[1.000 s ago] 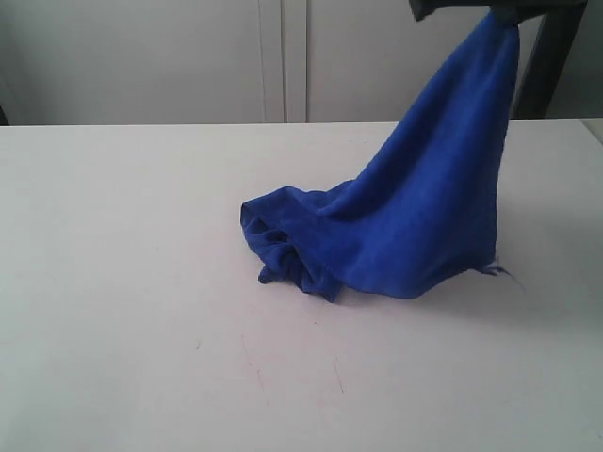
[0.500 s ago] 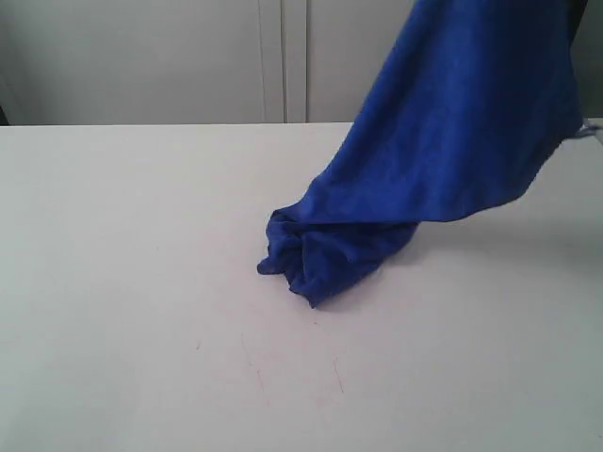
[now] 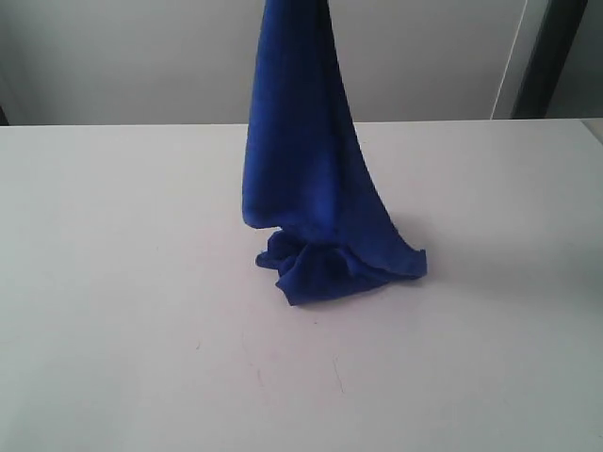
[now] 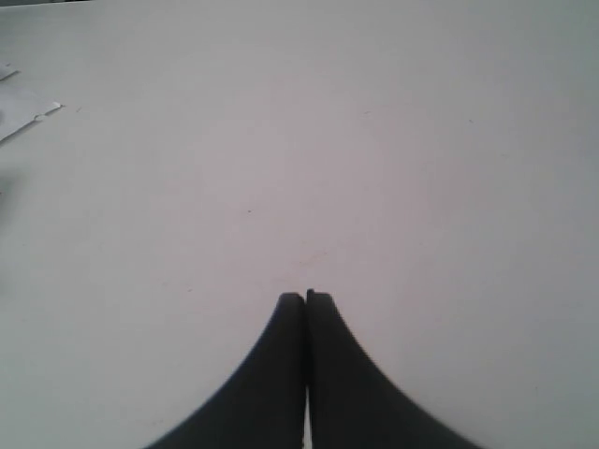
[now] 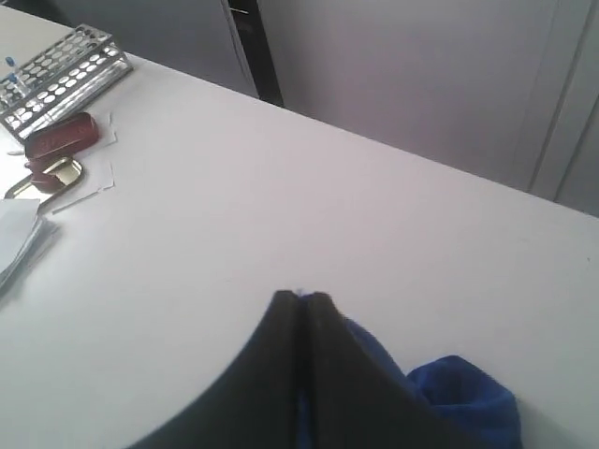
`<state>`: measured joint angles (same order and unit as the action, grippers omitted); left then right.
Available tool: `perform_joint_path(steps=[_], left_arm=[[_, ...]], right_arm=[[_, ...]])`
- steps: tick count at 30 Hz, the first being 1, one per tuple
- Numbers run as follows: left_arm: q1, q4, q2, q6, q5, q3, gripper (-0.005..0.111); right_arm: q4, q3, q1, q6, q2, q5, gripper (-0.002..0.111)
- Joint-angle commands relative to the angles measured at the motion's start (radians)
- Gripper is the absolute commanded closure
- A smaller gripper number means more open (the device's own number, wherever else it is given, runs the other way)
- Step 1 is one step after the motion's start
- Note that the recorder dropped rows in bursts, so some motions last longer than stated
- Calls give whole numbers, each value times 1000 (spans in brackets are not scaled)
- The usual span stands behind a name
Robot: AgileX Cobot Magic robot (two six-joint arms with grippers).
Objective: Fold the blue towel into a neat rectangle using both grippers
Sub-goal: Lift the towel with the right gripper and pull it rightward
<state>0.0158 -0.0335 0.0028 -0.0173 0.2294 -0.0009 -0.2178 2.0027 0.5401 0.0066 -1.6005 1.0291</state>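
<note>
As its jaws meet, right end effector (image 5: pixel 301 296) pinches blue towel (image 3: pixel 301 169).

I've got open table (image 3: pixel 113 282) left, right and in front of the blue towel (image 3: pixel 306 179); its hanging column blocks the middle. A tube rack (image 5: pixel 61 79) sits well apart from it.

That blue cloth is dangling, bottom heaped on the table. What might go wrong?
The blue towel hangs only from the right gripper; it might slip free. Its lower end lies bunched on the table, so creases may get folded in. The left gripper is shut on nothing, so the towel may twist.
</note>
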Motion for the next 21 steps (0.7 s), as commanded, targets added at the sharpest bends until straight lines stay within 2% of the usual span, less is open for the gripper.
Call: perform_joint_path(steps=[1,3,7,11,21], left_arm=[[5,-10,-3,-6,2,1,107],[5,-10,-3,-6,2,1,107],[5,-10,-3,-6,2,1,107],[5,-10,-3,-6,2,1,107],[5,-10,-3,-6,2,1,107]], right_arm=[[13,11,-3,-7,4,-18,108],[45,11,-3,21,5,21,108],[301,11,-3,79,7,192,108],[486,9,-3,123,7,192,108],[530,-124,-58,134,21,192,108]])
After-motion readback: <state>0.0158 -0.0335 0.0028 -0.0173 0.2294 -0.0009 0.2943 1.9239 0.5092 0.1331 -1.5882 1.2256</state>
